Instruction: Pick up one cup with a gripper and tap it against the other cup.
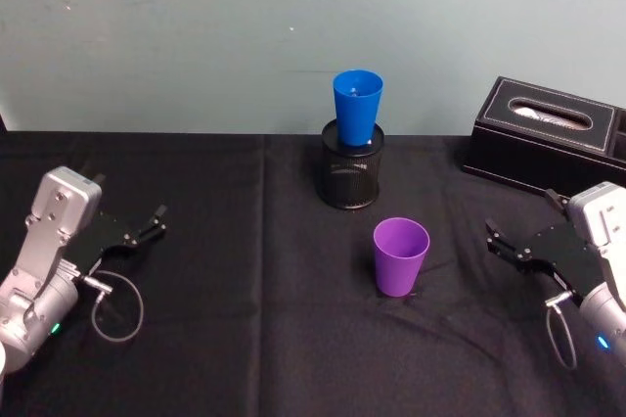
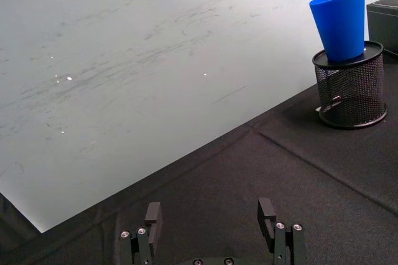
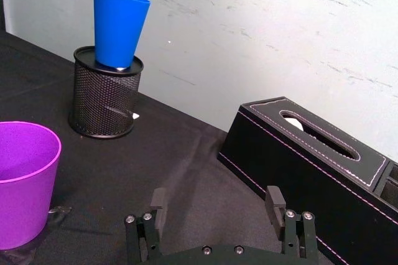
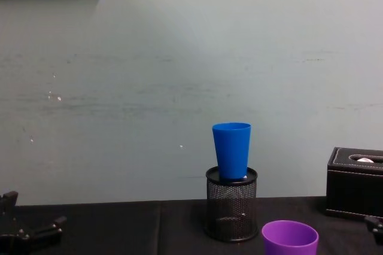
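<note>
On mesh holder (image 1: 350, 177): tapered blue cup (image 1: 357, 104); purple cup (image 1: 400, 255) nearby.

The purple cup (image 1: 401, 255) is a tapered plastic tumbler with a wide rim. It stands upright, mouth up, on the black counter (image 1: 245, 339), between the left tool (image 1: 156, 223) and the right tool (image 1: 494, 241) and nearer the right one. The blue cup (image 1: 357, 107), taller and smooth, stands upright with its narrow base on the closed top of a black mesh pen holder (image 1: 350, 177), beyond the purple cup and well apart from both tools.
</note>
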Robot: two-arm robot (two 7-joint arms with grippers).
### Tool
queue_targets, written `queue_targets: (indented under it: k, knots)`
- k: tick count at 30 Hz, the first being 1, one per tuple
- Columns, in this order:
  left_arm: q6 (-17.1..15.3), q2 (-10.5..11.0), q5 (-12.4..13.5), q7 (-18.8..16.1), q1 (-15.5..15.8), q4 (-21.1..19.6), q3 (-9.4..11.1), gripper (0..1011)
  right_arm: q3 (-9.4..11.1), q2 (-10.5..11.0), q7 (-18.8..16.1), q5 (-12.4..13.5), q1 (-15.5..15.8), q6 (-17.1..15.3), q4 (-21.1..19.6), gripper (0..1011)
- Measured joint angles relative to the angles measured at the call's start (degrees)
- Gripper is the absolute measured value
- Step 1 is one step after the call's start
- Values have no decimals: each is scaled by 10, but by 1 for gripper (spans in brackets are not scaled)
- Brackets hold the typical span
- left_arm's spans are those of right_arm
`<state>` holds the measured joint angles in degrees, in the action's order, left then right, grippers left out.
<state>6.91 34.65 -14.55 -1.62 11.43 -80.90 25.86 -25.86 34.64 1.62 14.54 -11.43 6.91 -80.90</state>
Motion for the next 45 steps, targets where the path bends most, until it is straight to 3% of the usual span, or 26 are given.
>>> queue_targets:
  k: [45]
  knots:
    - [0,0,0,0,0,0,0,1011,0,0,0,0,0,0,0,1003]
